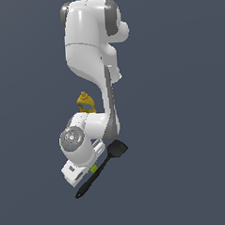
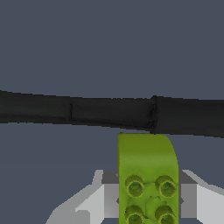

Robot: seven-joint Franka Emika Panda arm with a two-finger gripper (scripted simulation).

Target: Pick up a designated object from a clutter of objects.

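Green block: lime-green studded block point(image 2: 148, 179) is filling the near foreground of the wrist view, sitting between the tool's point(image 2: 148, 205) grey fingers point(image 2: 98, 197), its long axis running away from the camera toward the spatula handle.
Tool: fingers are pressing in on both sides of the block, gripping it.
Spatula: long black spatula point(image 2: 109, 113) is lying crosswise just beyond the block; in the exterior view its handle point(image 1: 97, 172) is passing right beside the green speck point(image 1: 94, 168).
Bottle: yellow bottle point(image 1: 85, 102) is standing behind the arm, well apart; its label is too blurred to read.
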